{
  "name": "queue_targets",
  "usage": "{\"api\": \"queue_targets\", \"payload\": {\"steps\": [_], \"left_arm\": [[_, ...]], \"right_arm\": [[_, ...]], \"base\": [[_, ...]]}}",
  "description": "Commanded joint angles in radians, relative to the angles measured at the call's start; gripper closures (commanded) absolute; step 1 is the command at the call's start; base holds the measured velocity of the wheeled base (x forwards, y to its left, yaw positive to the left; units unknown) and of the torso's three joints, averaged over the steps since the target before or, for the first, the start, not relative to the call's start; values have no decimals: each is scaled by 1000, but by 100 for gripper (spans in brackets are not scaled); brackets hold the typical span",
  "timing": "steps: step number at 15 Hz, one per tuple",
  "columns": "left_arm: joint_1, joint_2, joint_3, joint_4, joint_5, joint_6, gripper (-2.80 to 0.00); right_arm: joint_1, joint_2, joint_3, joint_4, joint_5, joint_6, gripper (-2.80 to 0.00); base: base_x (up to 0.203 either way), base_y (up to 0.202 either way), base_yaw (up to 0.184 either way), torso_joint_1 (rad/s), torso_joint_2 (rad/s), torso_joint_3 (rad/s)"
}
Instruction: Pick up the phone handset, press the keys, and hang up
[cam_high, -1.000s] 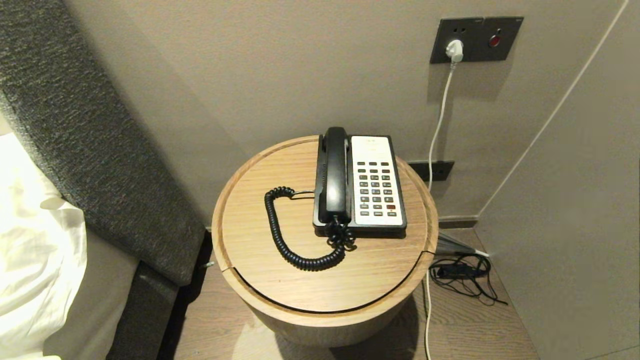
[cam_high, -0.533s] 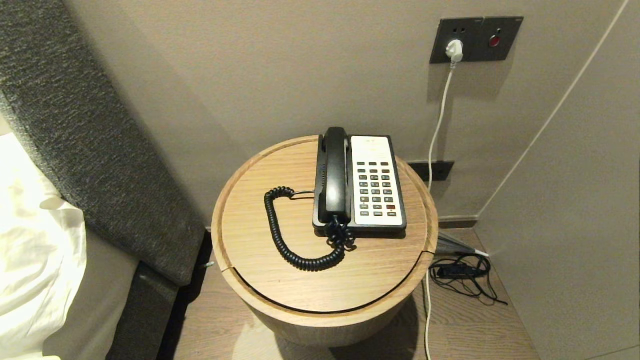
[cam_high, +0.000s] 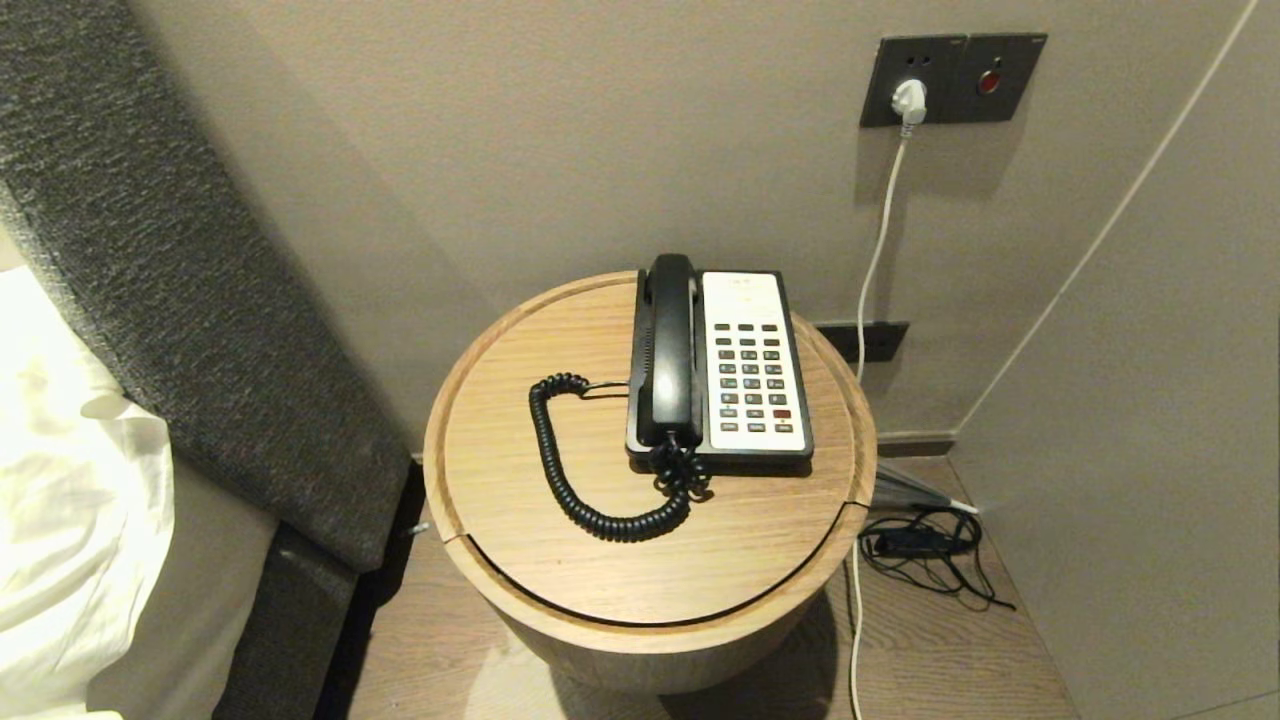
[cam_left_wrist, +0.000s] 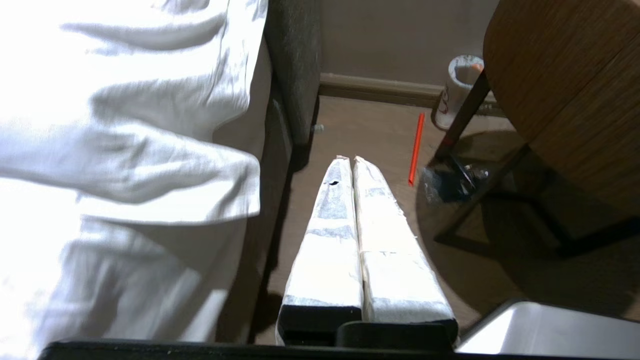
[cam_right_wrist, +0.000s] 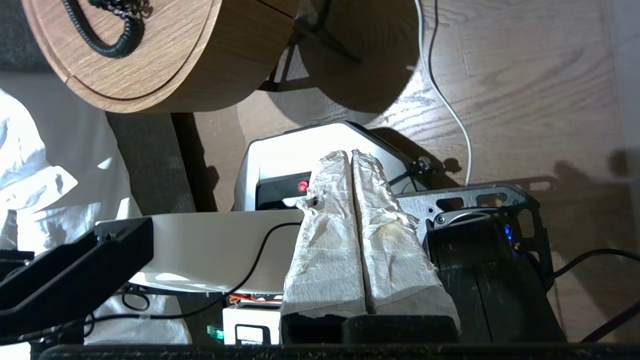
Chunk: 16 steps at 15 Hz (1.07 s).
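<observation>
Here sits the phone (cam_high: 720, 368) on the round wooden desk (cam_high: 520, 470), toward the back and right of the top, close to the wall; its black handset (cam_high: 668, 350) lies in the cradle along the phone's left side, running front to back, with the white keypad panel (cam_high: 752, 365) and its rows of dark keys just to the right of it; the coiled cord (cam_high: 580, 470) leaves the near end of the handset, loops out to the left across the bare wood and curls back to the phone's left side. Neither arm shows in the head view; both are down low, well away from the phone. The left gripper (cam_left_wrist: 349, 159) hangs over the floor between the white bedding (cam_left_wrist: 125, 150) and the desk's side, its two wrapped fingers (cam_left_wrist: 327, 220) pressed together with nothing between them; beyond them lie an orange straw (cam_left_wrist: 415, 150) and a paper cup (cam_left_wrist: 457, 90) by the skirting. The right gripper (cam_right_wrist: 352, 153) hovers above the robot's own base (cam_right_wrist: 280, 160), its wrapped fingers (cam_right_wrist: 330, 225) likewise closed tight on nothing; the desk's edge and a bit of the coiled cord show farther off in that view. On the wall, a white plug (cam_high: 908, 100) sits in the socket plate (cam_high: 950, 78), its cable (cam_high: 875, 260) dropping to the floor right of the desk.
</observation>
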Motion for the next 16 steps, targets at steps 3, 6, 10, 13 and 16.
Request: {"api": "queue_targets", "payload": {"steps": [3, 6, 10, 13, 16], "left_arm": [[1, -19, 94, -199, -69, 119, 0], [1, -19, 127, -277, -116, 195, 0], [1, -19, 116, -231, -114, -61, 0], [0, -19, 104, -194, -145, 14, 0], [1, -19, 138, -223, -154, 66, 0]], "right_arm": [[0, -91, 42, -9, -8, -6, 0], [0, -208, 137, -78, -115, -20, 0], [0, -312, 203, -123, -170, -112, 0], [0, -370, 207, -122, -175, -170, 0], [0, -434, 221, -151, -210, -207, 0]], "base": [[0, 0, 0, 0, 0, 0], [0, 0, 0, 0, 0, 0], [0, 0, 0, 0, 0, 0], [0, 0, 0, 0, 0, 0], [0, 0, 0, 0, 0, 0]]}}
